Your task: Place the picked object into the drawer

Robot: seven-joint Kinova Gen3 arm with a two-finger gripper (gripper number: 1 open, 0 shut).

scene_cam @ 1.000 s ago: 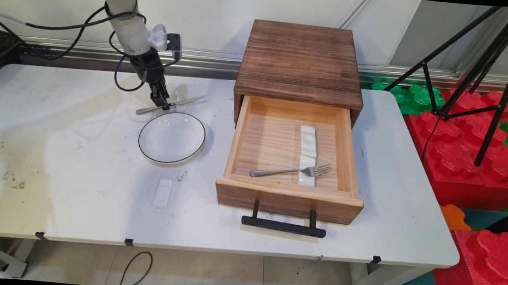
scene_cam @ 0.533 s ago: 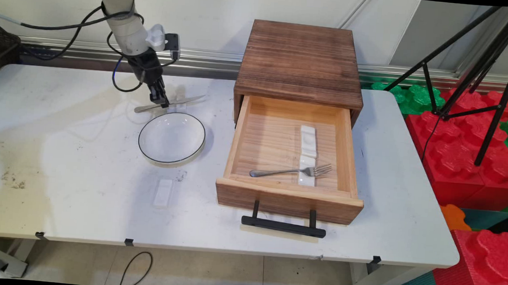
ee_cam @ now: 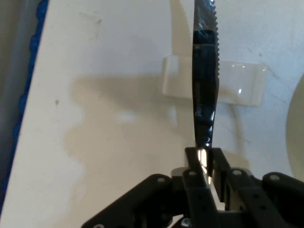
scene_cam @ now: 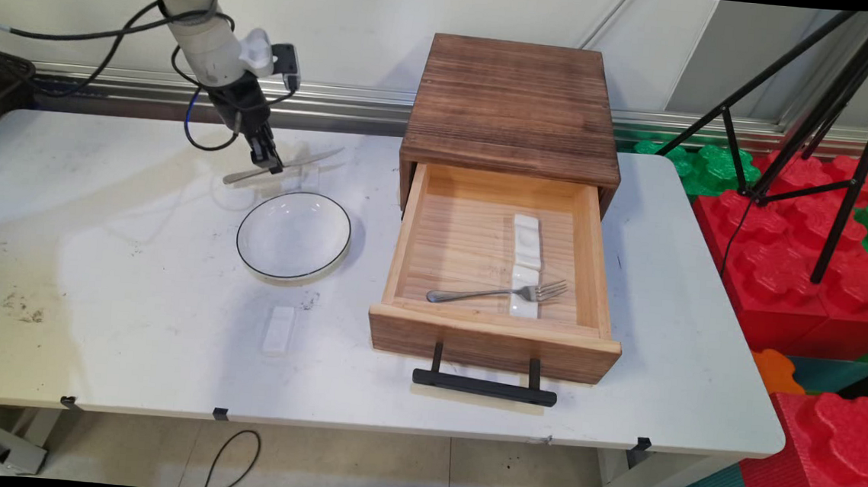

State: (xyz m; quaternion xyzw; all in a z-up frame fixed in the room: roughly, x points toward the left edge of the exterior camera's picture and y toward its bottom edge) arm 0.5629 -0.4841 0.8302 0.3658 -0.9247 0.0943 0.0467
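Here, places are given from the white plate (scene_cam: pixel 294 237).
Counter: the white counter (scene_cam: pixel 111 267) carries everything named below; its left part is stained yellowish.
Hand: the black hand (scene_cam: pixel 272 166) hangs above the counter just behind and a little left of the plate. Its fingers (ee_cam: pixel 192 164) are pressed together on a table knife (scene_cam: pixel 284 165), gripping it near the middle of its length.
Knife: it is off the counter and lies roughly level, handle end out to the left of the hand, blade reaching right and slightly away from the plate. In the hand view the serrated blade (ee_cam: pixel 205 71) runs straight up from the fingers.
Rest under the knife: a small white ceramic rest (ee_cam: pixel 213 84) sits on the counter below the blade, just behind the plate; the knife is clear of it.
Plate: round, white, with a thin dark rim, flat on the counter with nothing on it.
White block: a small white oblong piece (scene_cam: pixel 279 330) lies on the counter in front of the plate, near it but apart.
Drawer box: right of the plate stands a dark wooden box (scene_cam: pixel 514 108) with its pale drawer (scene_cam: pixel 494 332) pulled out toward the camera, black handle in front.
Inside the drawer: two white rests (scene_cam: pixel 526 265) lie end to end, and a fork (scene_cam: pixel 498 292) lies across the nearer one, tines to the right.
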